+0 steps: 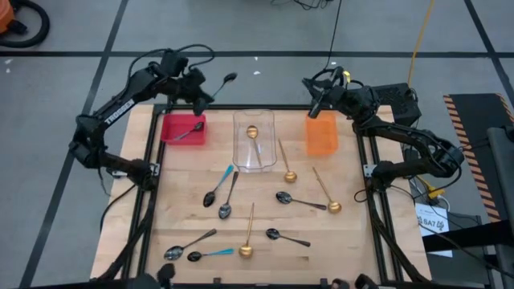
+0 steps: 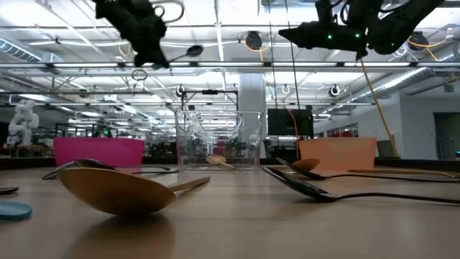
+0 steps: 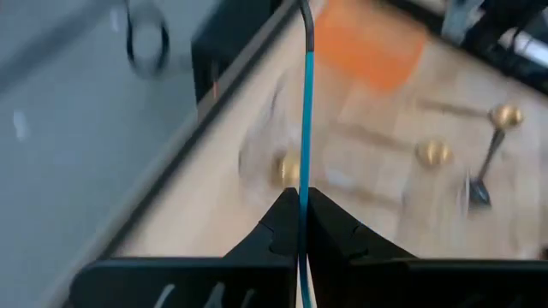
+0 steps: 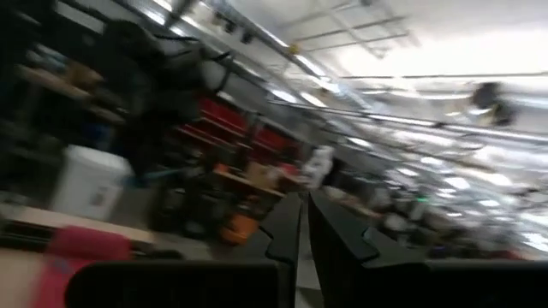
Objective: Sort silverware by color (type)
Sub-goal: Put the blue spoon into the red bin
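Observation:
My left gripper (image 1: pixel 202 94) hangs in the air over the table's far left edge, behind the pink bin (image 1: pixel 183 128), shut on a blue-handled spoon whose dark bowl (image 1: pixel 230 78) sticks out past the far edge. My right gripper (image 1: pixel 313 107) hovers above the orange bin (image 1: pixel 321 135), shut with nothing between its fingers (image 4: pixel 282 222). A dark spoon (image 1: pixel 189 132) lies in the pink bin. A gold spoon (image 1: pixel 252 132) lies in the clear bin (image 1: pixel 254 143). Several gold, dark and blue-handled spoons lie flat on the wooden table (image 1: pixel 353 241). My left gripper pinches the spoon's light blue handle (image 3: pixel 305 162) between its two fingers. The handle runs along the fingers and straight out past their tips, with the dark neck and bowl (image 2: pixel 192 51) at the far end. The spoon is lifted clear, high above the table.
On the table lie a blue-handled spoon (image 1: pixel 218 185), a dark one (image 1: pixel 229 197), gold ones (image 1: pixel 287 164) (image 1: pixel 328 193) (image 1: pixel 248 237), and dark ones (image 1: pixel 299 201) (image 1: pixel 285 237) (image 1: pixel 186 245). Another blue-handled spoon (image 1: pixel 210 254) lies near the front edge. The three bins stand along the far edge.

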Robot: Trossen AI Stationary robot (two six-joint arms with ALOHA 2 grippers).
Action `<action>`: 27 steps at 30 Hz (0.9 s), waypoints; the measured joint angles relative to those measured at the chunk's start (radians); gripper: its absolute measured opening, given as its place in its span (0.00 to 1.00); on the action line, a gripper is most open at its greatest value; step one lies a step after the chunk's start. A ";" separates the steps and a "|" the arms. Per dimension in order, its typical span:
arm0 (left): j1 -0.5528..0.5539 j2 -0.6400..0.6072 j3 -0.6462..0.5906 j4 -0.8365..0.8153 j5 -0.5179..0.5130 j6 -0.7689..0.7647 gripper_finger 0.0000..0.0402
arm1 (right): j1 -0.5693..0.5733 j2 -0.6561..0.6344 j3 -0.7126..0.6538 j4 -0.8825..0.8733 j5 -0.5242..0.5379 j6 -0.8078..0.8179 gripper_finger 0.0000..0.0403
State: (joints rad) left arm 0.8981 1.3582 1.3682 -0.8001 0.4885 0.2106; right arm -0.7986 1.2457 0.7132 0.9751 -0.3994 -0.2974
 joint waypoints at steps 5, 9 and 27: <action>-0.091 0.008 -0.002 0.240 -0.003 0.069 0.03 | 0.001 0.000 0.000 -0.011 -0.094 0.131 0.06; -0.167 0.047 -0.004 0.386 -0.006 0.114 0.03 | 0.003 0.000 0.000 -0.016 -0.159 0.210 0.06; -0.390 0.282 -0.003 0.928 0.002 0.121 0.03 | 0.132 0.000 0.000 -0.001 -0.123 0.315 0.40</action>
State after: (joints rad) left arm 0.5082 1.6405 1.3647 0.1280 0.4901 0.3313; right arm -0.6667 1.2459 0.7128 0.9745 -0.5222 0.0174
